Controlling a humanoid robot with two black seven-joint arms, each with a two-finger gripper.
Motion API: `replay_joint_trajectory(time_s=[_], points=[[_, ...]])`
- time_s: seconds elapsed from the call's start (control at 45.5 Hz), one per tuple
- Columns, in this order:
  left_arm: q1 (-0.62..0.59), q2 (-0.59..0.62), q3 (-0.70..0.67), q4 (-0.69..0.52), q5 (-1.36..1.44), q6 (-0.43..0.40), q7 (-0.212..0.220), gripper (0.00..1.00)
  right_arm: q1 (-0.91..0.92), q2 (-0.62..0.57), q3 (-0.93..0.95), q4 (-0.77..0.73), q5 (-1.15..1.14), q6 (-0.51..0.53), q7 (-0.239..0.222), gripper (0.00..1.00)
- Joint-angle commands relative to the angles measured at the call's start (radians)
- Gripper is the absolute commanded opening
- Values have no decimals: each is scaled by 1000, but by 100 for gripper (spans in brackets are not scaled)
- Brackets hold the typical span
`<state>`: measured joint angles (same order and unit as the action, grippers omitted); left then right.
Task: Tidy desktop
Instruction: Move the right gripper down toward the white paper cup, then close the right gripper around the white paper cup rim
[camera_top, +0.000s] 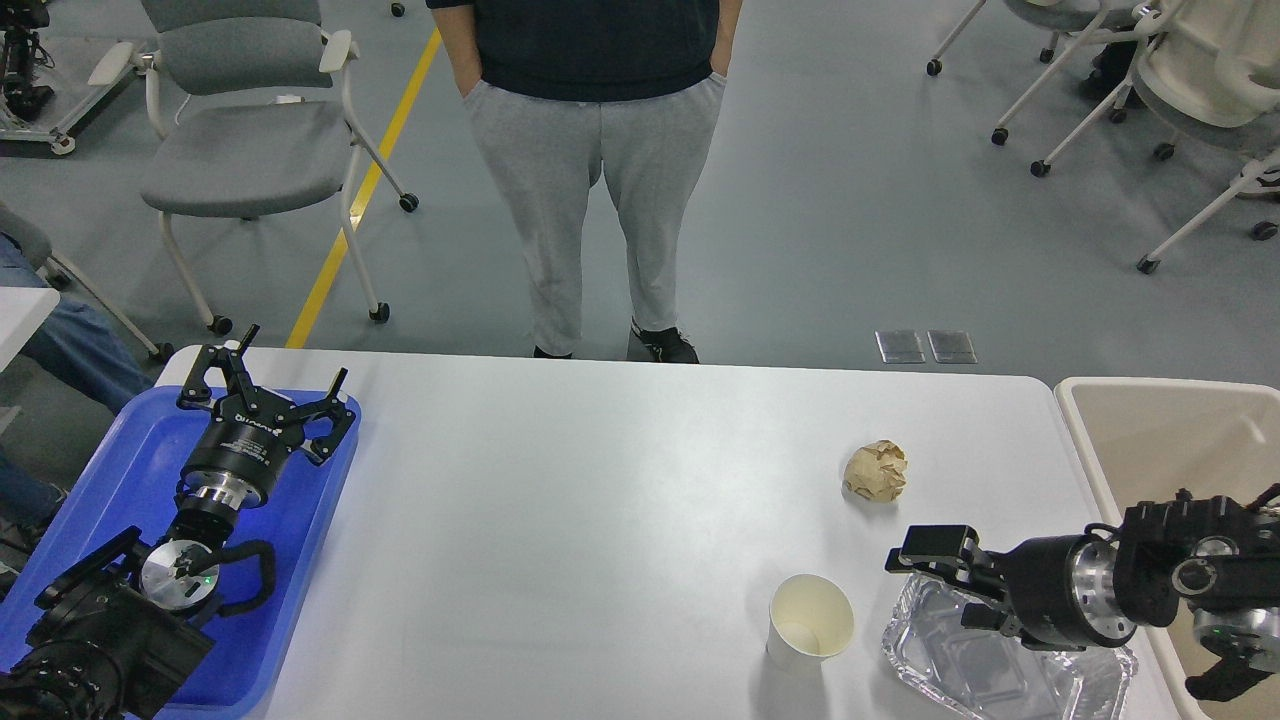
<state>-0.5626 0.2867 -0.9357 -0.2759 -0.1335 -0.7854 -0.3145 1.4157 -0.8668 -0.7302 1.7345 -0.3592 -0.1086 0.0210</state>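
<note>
**Desktop stock, head view**

1. Desktop: white, rounded far corners, fills the middle of the view; near edge cut off by the frame.
2. Tray: blue, on the desktop's left end; its near part is hidden under my left arm, its left side runs out of the frame.
3. Left gripper: over the tray's far end, fingers spread wide, holding nothing. Whether it touches the tray I cannot tell.
4. Paper ball: crumpled brown, lying free on the desktop's right half.
5. Cup: white paper, upright, mouth open, near the front edge; just left of the foil tray, apart from it.
6. Foil tray: clear-silver, creased, at the front right; partly covered by my right arm and cut off below.
7. Right gripper: pointing left over the foil tray's far rim; seen side-on and dark, the fingers open and not gripping the rim.
8. Bin: beige, off the desktop's right end; cut off at right, inside partly masked by my arm.
9. Person: standing beyond the far edge, hands in pockets; head out of the frame.
</note>
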Motion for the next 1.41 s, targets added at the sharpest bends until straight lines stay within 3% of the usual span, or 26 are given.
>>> replay_joint_trajectory(time_s=[0.0, 0.439, 0.703, 1.383], points=[[0, 0, 0, 0, 0, 0, 0, 100, 74, 14, 2, 11, 45, 44, 10, 100], [0, 0, 0, 0, 0, 0, 0, 100, 129, 279, -6, 11, 201, 52, 13, 100], [0, 0, 0, 1, 0, 0, 0, 100, 129, 425, -61, -21, 201, 0, 27, 100], [0, 2, 0, 0, 0, 0, 0, 100, 137, 417, -138, -72, 144, -23, 27, 100]])
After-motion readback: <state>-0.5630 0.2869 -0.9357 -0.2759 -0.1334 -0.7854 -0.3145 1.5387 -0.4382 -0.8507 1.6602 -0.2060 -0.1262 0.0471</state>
